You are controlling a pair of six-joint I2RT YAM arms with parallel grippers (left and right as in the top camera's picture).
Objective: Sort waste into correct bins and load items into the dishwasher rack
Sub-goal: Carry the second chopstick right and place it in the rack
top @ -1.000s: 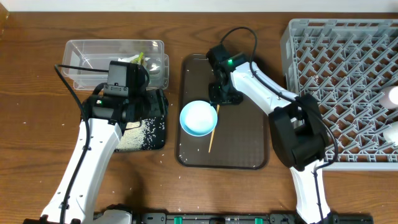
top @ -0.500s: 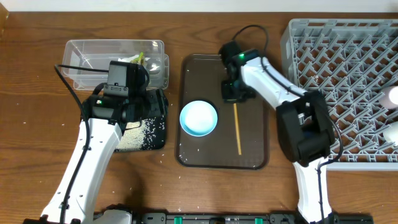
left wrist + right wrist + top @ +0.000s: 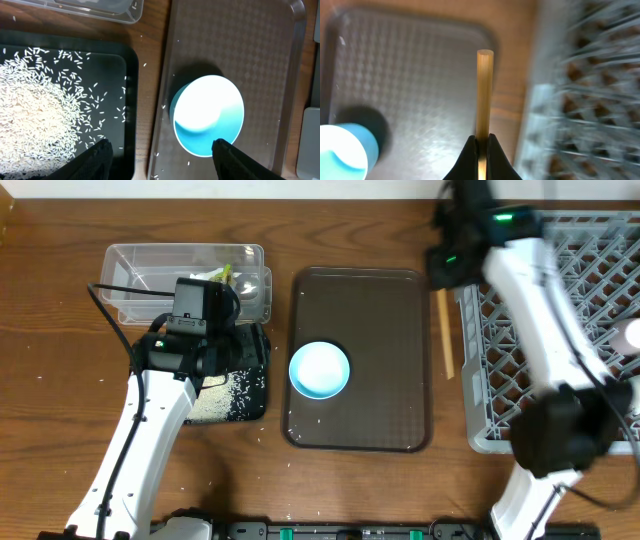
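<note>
My right gripper is shut on a thin wooden chopstick and holds it above the gap between the brown serving tray and the grey dishwasher rack. The pale blue bowl sits on the serving tray. My left gripper is open and empty, above the edge between the black tray of rice grains and the serving tray. The clear tub holds the crumpled wrapper. White cups show at the rack's right edge.
Loose rice grains lie on the wood and the serving tray near the bowl. The rack fills the right of the right wrist view, blurred. A clear lidded cup lies in the tub's right end.
My right arm lifted the chopstick off the serving tray and swung it right and back, toward the rack's left wall. The left arm and bowl have not moved.
</note>
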